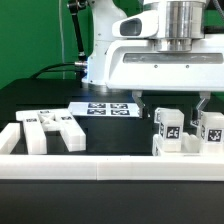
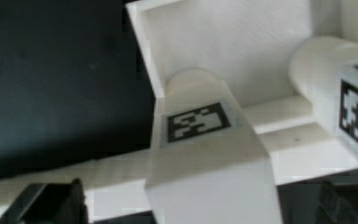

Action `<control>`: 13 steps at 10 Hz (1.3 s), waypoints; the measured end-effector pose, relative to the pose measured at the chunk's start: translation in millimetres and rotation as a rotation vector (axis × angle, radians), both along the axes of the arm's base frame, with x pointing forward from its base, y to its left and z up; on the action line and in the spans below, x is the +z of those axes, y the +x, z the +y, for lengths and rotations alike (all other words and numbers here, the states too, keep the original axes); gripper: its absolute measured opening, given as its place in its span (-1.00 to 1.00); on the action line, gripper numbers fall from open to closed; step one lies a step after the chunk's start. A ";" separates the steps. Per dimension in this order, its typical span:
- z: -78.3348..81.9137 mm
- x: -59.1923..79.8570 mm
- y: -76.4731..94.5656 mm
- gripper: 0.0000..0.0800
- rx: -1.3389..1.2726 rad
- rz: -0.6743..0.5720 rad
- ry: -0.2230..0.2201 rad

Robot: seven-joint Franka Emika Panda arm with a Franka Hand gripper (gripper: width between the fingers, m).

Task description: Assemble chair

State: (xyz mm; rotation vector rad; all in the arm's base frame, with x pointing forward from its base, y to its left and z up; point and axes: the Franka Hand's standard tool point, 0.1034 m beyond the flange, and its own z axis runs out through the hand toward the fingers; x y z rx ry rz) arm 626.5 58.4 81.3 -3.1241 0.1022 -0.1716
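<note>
At exterior view's left: loose chair pieces [image 1: 50,130], white, blocky, black-and-white tags on top, lying just behind border wall [image 1: 100,166]. Mid-table: marker board [image 1: 110,108]. At right: upright chair blocks [image 1: 183,133], tagged faces, standing under gripper [image 1: 173,104], spread wide, holding nothing.

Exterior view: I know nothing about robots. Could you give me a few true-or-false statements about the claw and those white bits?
1. The gripper has its jaws wide apart. True.
2. The marker board hangs from the gripper. False: it lies flat on the table.
3. The table is dark. True.
4. All the chair pieces sit in one heap. False: some lie at the exterior view's left, others stand at its right, below the gripper.
</note>
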 end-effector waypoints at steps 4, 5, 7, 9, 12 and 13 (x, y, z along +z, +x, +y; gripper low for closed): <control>-2.7 -0.2 0.1 -0.02 0.109 0.000 -0.015; -2.6 -0.1 0.1 -0.27 0.095 0.000 -0.013; -2.6 -0.1 0.2 -0.27 0.082 -0.001 -0.011; -1.6 -0.2 0.0 -0.27 -0.073 0.001 0.009; 0.0 -0.7 -1.9 -0.26 -0.417 0.006 0.048; -0.1 -1.1 -2.2 -0.26 -0.538 0.004 0.075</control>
